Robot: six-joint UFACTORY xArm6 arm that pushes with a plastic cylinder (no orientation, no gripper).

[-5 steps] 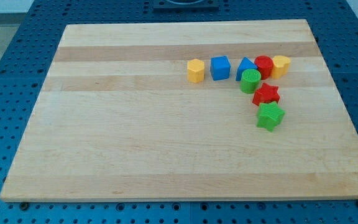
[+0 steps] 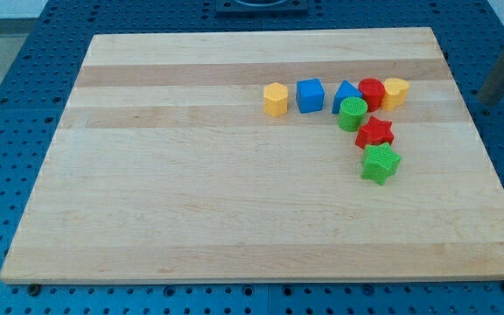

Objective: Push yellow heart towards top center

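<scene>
The wooden board (image 2: 234,192) lay on a blue perforated table (image 2: 24,87), with all the blocks gathered in the upper right part of the frame. The yellow heart (image 2: 395,92) sat at the right end of a short row, touching the red cylinder (image 2: 372,91) on its left. Next in the row stood the blue triangular block (image 2: 346,93), then the blue cube (image 2: 310,94), and a little apart at the row's left end the yellow hexagonal block (image 2: 275,100). Just below the row, the green cylinder (image 2: 353,115) pressed against the blue triangular block and the red cylinder. The red star (image 2: 375,133) lay beneath it, and the green block (image 2: 380,164), its shape hard to make out, sat below the star, touching it.

At the frame's right edge a blurred dark rod slanted down, and the tip (image 2: 488,100) was off the board, well to the right of the yellow heart. The arm carried a gripper with finger pads.
</scene>
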